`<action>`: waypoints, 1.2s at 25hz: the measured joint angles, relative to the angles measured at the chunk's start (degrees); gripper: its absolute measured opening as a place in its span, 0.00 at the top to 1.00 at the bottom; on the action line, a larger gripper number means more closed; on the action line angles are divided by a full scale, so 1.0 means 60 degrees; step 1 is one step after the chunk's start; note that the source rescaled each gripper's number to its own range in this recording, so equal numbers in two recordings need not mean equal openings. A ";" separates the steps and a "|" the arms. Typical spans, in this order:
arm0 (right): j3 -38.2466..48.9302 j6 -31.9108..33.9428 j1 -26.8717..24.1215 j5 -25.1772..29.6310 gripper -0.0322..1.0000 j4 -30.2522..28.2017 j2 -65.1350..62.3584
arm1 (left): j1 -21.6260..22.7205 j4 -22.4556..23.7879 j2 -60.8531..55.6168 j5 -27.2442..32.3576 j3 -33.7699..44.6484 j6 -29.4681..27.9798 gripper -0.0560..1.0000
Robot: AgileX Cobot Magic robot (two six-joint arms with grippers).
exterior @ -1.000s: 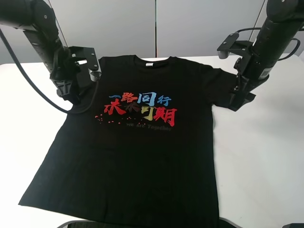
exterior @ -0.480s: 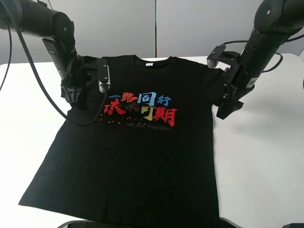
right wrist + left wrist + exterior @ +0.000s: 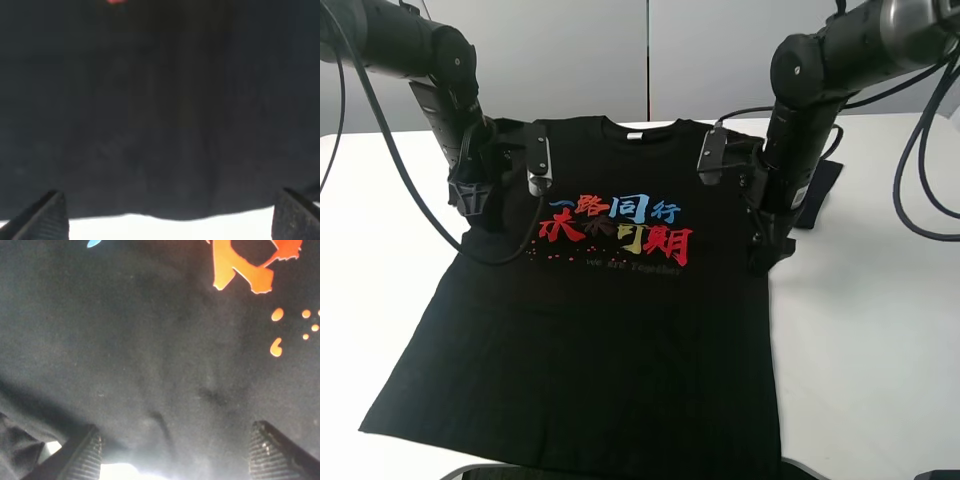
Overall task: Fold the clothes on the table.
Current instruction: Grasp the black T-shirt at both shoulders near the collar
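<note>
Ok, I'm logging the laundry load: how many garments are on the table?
1: a black T-shirt spread flat, print up, on the white table. Anything beneath it would be hidden.

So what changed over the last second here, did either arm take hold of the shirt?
The right gripper swung inward from beside the sleeve on its side to the T-shirt's side edge below that sleeve, jaws open, holding nothing. The left gripper turned slightly inward at the other sleeve early on, then held still, also open. The T-shirt stayed spread flat on the table.
</note>
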 joint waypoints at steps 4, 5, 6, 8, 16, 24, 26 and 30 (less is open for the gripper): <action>0.0000 0.0081 0.0000 -0.0274 0.12 -0.0238 0.0190 | 0.0000 0.0000 0.0000 0.0000 0.0000 0.0242 0.19; 0.0000 0.0081 0.0000 -0.0367 0.12 -0.0256 0.0202 | 0.0000 0.0000 0.0000 0.0000 0.0000 0.0291 0.19; 0.0000 0.0081 0.0000 -0.0456 0.13 -0.0256 0.0202 | 0.0000 0.0000 0.0000 -0.0019 0.0000 0.0328 0.19; 0.0000 0.0081 0.0000 -0.0589 0.15 -0.0304 0.0202 | 0.0000 0.0000 0.0022 -0.0038 -0.0016 0.0485 0.19; 0.0000 0.0081 0.0000 -0.0858 0.16 -0.0349 0.0510 | 0.0000 0.0030 0.0522 -0.0077 -0.0016 0.0781 0.19; -0.0079 -0.0041 0.0000 -0.0988 0.23 -0.0063 0.0738 | 0.0000 0.0111 0.0756 -0.0264 -0.0016 0.0812 0.19; -0.0113 -0.0084 0.0000 -0.0988 0.23 -0.0063 0.0754 | 0.0000 0.0138 0.0758 -0.0264 -0.0035 0.0829 0.19; -0.0118 -0.0192 0.0000 -0.1044 0.24 0.0079 0.0777 | 0.0000 0.0200 0.0794 -0.0264 -0.0052 0.0837 0.19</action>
